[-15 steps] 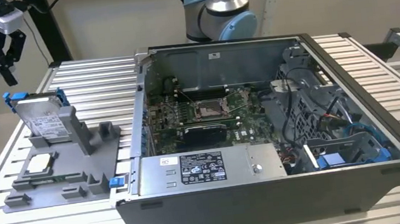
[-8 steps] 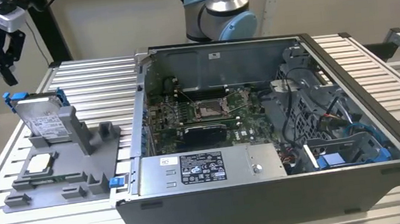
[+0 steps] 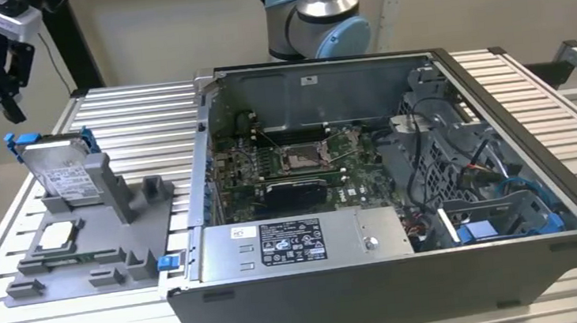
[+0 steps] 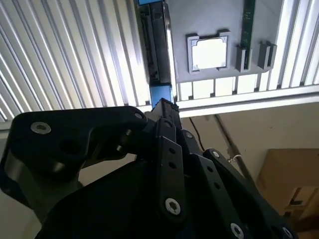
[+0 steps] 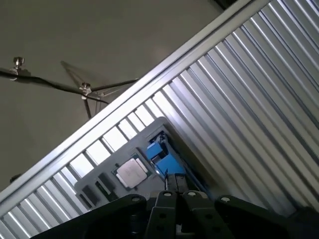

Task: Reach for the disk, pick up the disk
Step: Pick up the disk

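**End effector a short way above the standing disk**

Closest to the lens in the second wrist view, the black end effector [image 4: 164,105] pointed down toward the disk [image 4: 155,47], seen edge-on with its blue bracket [image 4: 160,93]. Whether the end effector was wide or narrow I could not tell; it carried nothing.

In the exterior view it hung at the far left, above the disk [image 3: 61,169] and only a small gap from it. The disk stood upright on edge in a slot of the grey fixture [image 3: 117,253] on the slatted tabletop [image 3: 131,113], with its label face toward the camera. Lower in the fixture lay a small square chip [image 3: 55,235]. Further right sat the open computer case [image 3: 387,299], with its power supply [image 3: 296,244] at the near side.

The disk was probably stiff, dense for its size, smooth-faced and sensitive to knocks. Its upper part, clear of the slot, looked like the best place to take hold, pinching across the two flat faces.
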`<state>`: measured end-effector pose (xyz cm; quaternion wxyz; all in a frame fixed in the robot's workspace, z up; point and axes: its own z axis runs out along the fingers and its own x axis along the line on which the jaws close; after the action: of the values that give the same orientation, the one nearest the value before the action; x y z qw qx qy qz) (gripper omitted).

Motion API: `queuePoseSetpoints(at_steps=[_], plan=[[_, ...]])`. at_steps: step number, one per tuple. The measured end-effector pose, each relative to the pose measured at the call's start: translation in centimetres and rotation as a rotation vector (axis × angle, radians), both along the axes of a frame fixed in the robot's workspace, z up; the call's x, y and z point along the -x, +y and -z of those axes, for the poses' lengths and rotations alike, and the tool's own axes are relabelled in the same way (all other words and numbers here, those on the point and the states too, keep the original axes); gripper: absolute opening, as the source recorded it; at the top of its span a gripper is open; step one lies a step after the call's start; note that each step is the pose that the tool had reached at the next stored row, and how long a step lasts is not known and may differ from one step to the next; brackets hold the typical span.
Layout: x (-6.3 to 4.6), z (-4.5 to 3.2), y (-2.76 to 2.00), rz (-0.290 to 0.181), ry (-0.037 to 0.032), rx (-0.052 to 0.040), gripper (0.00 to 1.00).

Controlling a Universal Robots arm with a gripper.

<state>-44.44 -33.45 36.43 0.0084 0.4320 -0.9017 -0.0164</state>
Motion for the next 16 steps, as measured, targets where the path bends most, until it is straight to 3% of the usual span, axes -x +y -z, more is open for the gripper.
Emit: queuePoseSetpoints(at_steps=[16], plan=[[0.00,0.00,0.03,-0.276,0.0000,0.0000,0.00]])
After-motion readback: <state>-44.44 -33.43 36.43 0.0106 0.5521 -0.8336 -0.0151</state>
